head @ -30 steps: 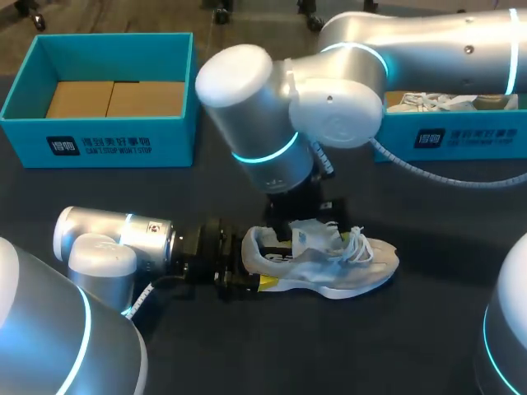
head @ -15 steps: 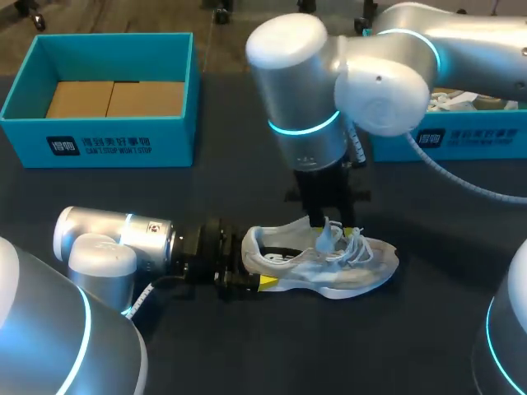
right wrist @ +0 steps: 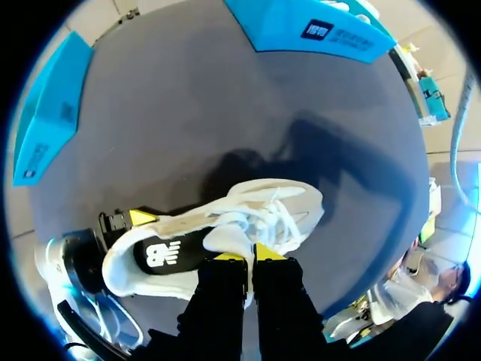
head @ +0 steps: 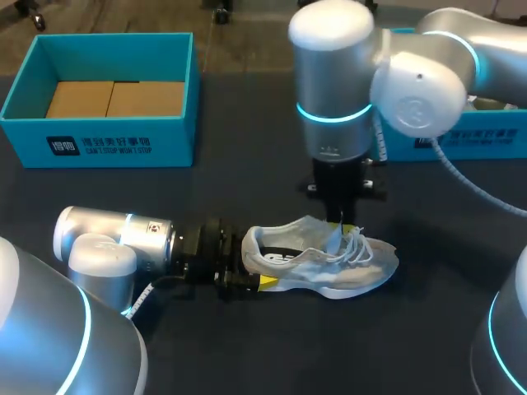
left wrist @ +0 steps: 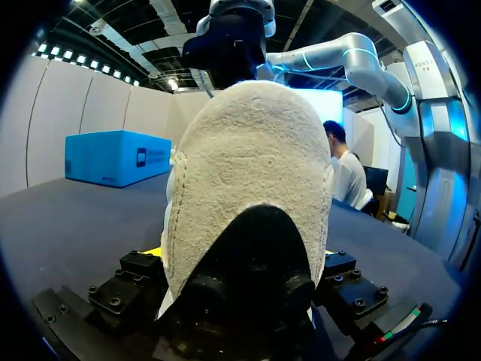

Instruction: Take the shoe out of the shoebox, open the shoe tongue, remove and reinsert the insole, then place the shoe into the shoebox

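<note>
A white sneaker [head: 350,267] stands on its sole on the dark table, toe to the right. My left gripper [head: 257,268] clasps its heel from both sides; in the left wrist view the heel [left wrist: 248,173] fills the space between the fingers [left wrist: 139,274]. My right gripper [head: 340,224] comes straight down onto the lace area. In the right wrist view its yellow tips [right wrist: 248,256] stand close together, pinching the white tongue [right wrist: 225,239] above the dark insole [right wrist: 161,256]. The tongue [head: 332,239] is pulled up off the shoe.
A teal shoebox [head: 99,140] with brown cardboard inside stands at the back left. A second teal box [head: 461,136] holding white things stands at the back right, behind my right arm. Bare table lies in front of the shoe.
My right arm has swung to the right along the shoe, from the opening to the laces. Its fingers have gone from wide open to shut on the tongue. The left arm has kept still.
</note>
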`<state>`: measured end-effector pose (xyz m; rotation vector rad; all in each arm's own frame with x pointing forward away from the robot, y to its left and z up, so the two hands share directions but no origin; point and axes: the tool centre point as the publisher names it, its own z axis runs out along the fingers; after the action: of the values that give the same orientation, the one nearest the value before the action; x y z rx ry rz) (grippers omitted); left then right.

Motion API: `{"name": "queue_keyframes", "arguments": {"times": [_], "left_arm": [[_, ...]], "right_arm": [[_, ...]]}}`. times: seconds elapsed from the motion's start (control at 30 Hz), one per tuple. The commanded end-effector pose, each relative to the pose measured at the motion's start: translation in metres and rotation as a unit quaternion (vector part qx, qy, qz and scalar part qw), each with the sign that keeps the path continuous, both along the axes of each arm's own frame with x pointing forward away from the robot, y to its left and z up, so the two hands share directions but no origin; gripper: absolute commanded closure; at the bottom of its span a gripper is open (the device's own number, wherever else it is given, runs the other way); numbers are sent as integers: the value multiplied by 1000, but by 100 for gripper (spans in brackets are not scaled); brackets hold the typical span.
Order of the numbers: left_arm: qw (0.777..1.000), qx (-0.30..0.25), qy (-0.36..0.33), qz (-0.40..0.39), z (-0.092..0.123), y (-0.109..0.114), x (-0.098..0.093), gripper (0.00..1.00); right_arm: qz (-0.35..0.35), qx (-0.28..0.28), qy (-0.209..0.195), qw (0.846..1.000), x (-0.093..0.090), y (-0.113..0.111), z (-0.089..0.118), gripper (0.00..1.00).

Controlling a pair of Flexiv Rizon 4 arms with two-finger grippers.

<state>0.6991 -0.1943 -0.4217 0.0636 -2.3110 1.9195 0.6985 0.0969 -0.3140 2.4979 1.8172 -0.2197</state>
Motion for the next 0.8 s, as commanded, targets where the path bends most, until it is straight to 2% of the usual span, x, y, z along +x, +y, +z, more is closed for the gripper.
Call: {"name": "queue_keyframes", "arguments": {"times": [0.03, 0.2, 0.37, 0.67, 0.8], "left_arm": [[1000, 0, -1, 2, -1, 0, -1, 100], [1000, 0, -1, 2, -1, 0, -1, 100], [1000, 0, -1, 2, -1, 0, -1, 100], [1000, 0, -1, 2, -1, 0, -1, 100], [1000, 0, -1, 2, -1, 0, -1, 100]], "right_arm": [[20, 84, -31, 996, -2, -28, 11, 100], [49, 107, -25, 993, 7, -38, 17, 100], [57, 124, -27, 990, 9, -50, 13, 100], [63, 168, -32, 983, 4, -62, -4, 100], [57, 194, -30, 979, 3, -68, -21, 100]]}}
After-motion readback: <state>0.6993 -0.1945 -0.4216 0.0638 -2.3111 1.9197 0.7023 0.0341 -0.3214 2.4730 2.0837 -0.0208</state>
